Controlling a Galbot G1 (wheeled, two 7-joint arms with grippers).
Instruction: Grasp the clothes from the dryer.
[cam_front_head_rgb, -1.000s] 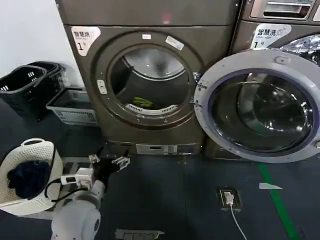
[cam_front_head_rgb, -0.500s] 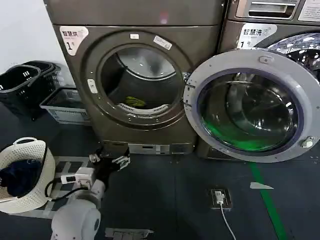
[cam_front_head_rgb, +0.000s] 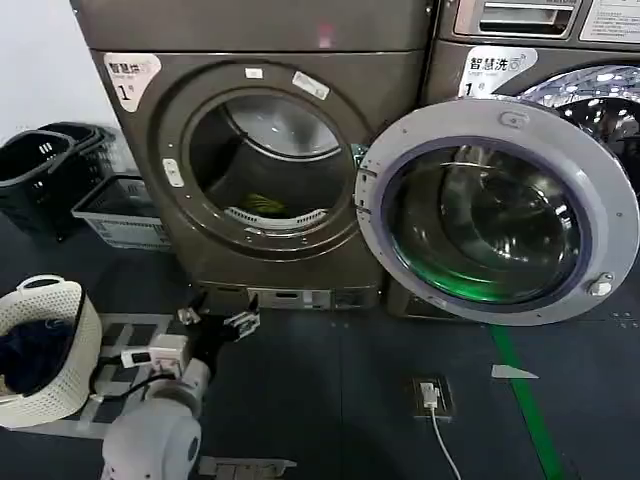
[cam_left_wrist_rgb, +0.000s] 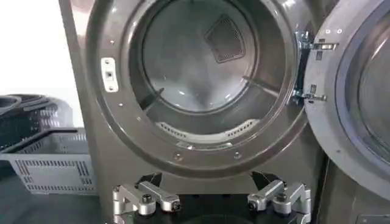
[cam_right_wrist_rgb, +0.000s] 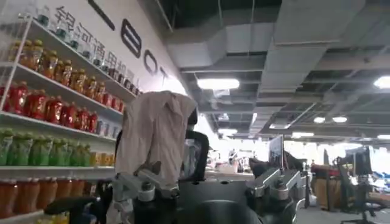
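Clothes (cam_front_head_rgb: 262, 203) inside dryer (cam_front_head_rgb: 390, 80); left gripper (cam_front_head_rgb: 215, 322) released below porthole; right gripper (cam_right_wrist_rgb: 210, 185) released.

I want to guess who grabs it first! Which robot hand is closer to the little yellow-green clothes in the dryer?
The left gripper: it hangs open before the dryer, below the clothes. The right gripper faces store shelves instead.

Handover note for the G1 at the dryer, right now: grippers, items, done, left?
Left gripper: open, empty, low in front of the dryer, below its porthole.
Right gripper: open, empty, facing away toward shelves of bottles.
The clothes: on the drum floor, near the front lip, untouched.
Glass door: swung open to the right.
Done: door open, left arm facing the opening.
Left: reach in, grasp the clothes, pull out.
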